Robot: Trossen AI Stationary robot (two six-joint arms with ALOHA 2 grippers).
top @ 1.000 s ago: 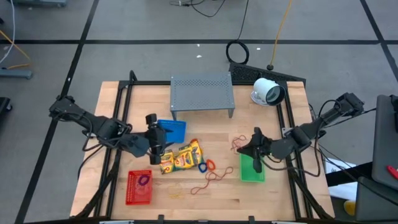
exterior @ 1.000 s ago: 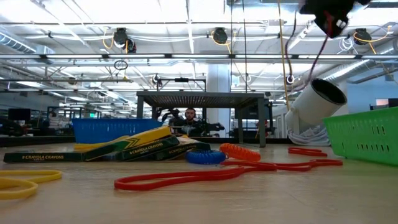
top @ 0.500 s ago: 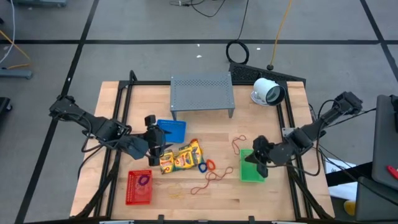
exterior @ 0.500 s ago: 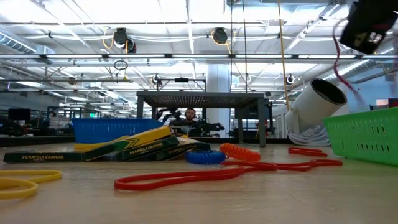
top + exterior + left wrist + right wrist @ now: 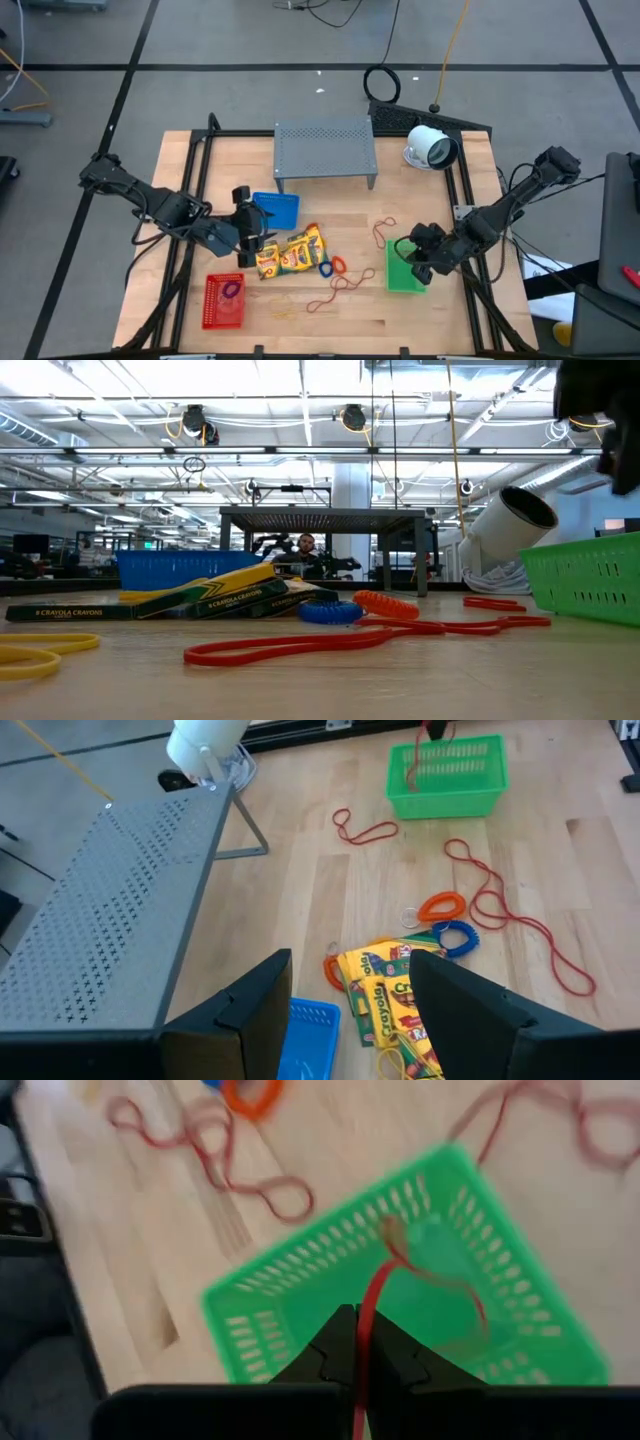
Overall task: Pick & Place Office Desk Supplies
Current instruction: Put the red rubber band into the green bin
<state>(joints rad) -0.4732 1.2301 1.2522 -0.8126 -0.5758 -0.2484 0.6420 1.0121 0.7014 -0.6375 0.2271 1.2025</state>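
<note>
Office supplies lie around the small green rectangular plastic basket, the landmark at the table's near right. Above it the right gripper is pressed together, pinching a thin red rubber-band loop that dangles into this basket. Left of the basket lie a long red loop, a blue ring and an orange ring, then the yellow crayon packs, whose number I cannot tell. There the left gripper hovers with fingers spread. Farther left are one red basket and one blue basket.
</note>
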